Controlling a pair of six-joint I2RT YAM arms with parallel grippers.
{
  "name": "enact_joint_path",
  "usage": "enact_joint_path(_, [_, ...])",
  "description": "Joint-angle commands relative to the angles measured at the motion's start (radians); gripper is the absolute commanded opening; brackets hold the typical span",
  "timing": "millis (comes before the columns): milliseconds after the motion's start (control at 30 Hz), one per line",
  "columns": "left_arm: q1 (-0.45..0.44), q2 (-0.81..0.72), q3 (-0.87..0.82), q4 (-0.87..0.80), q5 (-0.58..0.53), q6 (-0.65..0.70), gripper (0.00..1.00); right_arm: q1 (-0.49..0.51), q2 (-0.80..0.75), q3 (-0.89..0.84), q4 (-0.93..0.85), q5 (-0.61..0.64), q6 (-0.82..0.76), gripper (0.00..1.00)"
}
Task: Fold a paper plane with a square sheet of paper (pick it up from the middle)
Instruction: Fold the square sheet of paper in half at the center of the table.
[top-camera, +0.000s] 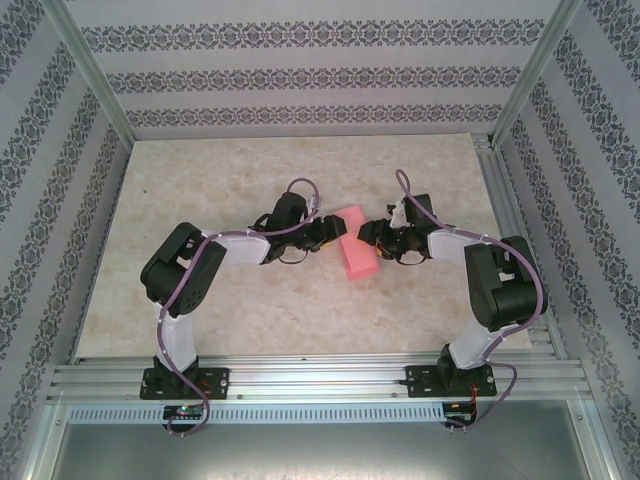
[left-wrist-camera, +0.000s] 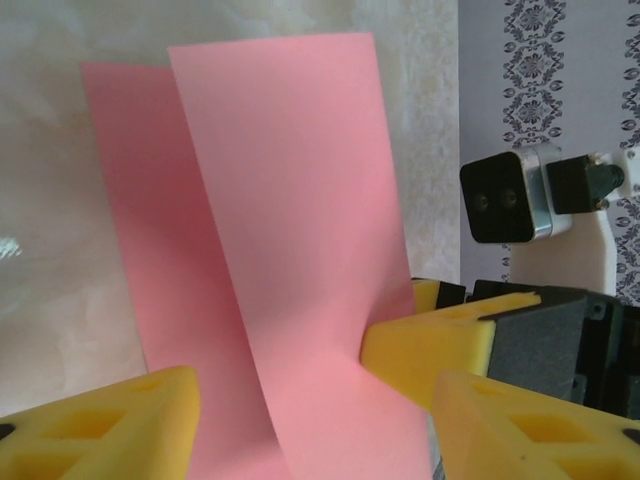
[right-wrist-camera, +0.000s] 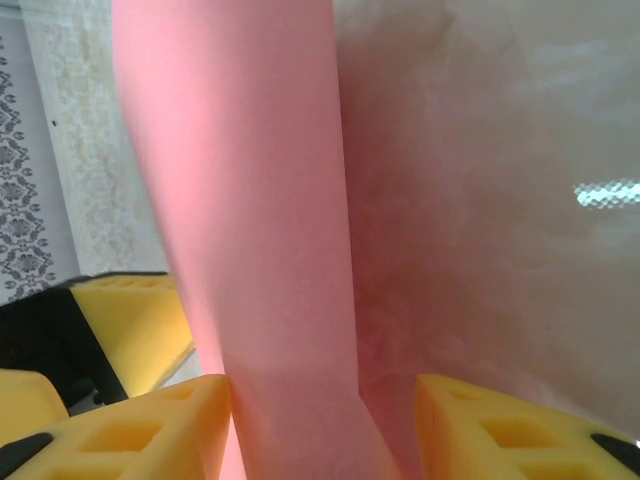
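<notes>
The square sheet of paper is pink-red and folded over on itself, resting on the middle of the table between the two arms. In the left wrist view the sheet stands as two upright layers between my left gripper's yellow fingers, which are apart. My left gripper is open around the sheet from the left. A yellow finger of the right gripper dents the sheet's right side. My right gripper is open: the sheet touches its left finger and stands clear of the other one.
The marble-patterned tabletop is bare around the sheet. Patterned walls and metal frame posts enclose it at the back and sides. An aluminium rail carries both arm bases at the near edge.
</notes>
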Motion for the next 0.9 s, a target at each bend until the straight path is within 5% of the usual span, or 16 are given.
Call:
enact_joint_path(0, [-0.011,0.031,0.047,0.011,0.001,-0.02,0.6,-0.01,-0.012,0.014,-0.069,0.022,-0.077,0.51])
enact_joint_path(233, [-0.015,0.055,0.102,-0.051,-0.02,0.008,0.54,-0.018,-0.027,0.039,-0.178,0.114,-0.141,0.47])
enact_joint_path(867, [-0.007,-0.143,0.125,-0.287,-0.205,0.15,0.59,-0.033,-0.191,0.043,-0.156,0.015,-0.079,0.41])
